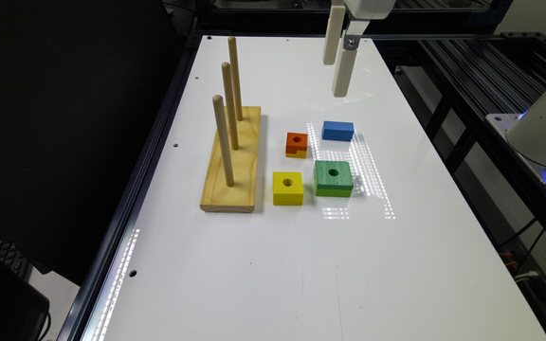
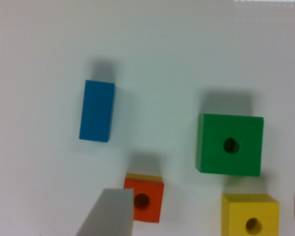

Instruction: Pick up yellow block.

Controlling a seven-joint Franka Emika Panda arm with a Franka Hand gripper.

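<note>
Jaws (image 1: pixel 338 78) at top centre of exterior view, spread wide, holding nothing, high above desk (image 1: pixel 263 265). Yellow block (image 1: pixel 287 188) at frame centre, between peg board (image 1: pixel 232 161) and green block (image 1: pixel 333 178).

white surface (image 1: pixel 263 265) with a peg stand and four blocks

taking the wooden peg stand (image 1: pixel 232 166) as landmark, with its three upright pegs: the yellow block (image 1: pixel 287 188), a round hole in its top, sits just beside the stand's near end, on the exterior view's right. the green block (image 1: pixel 333 178), also holed, lies just past the yellow one, farther from the stand and not touching it. the orange-topped block (image 1: pixel 296 144) with a yellow lower part sits beside the stand's middle. the blue block (image 1: pixel 337 130), without a visible hole, lies beyond the orange-topped one, farthest of the four from the stand's near end. bright light reflections streak the glossy surface around the green and blue blocks, and small dark holes dot the edge on the stand's side.
</note>
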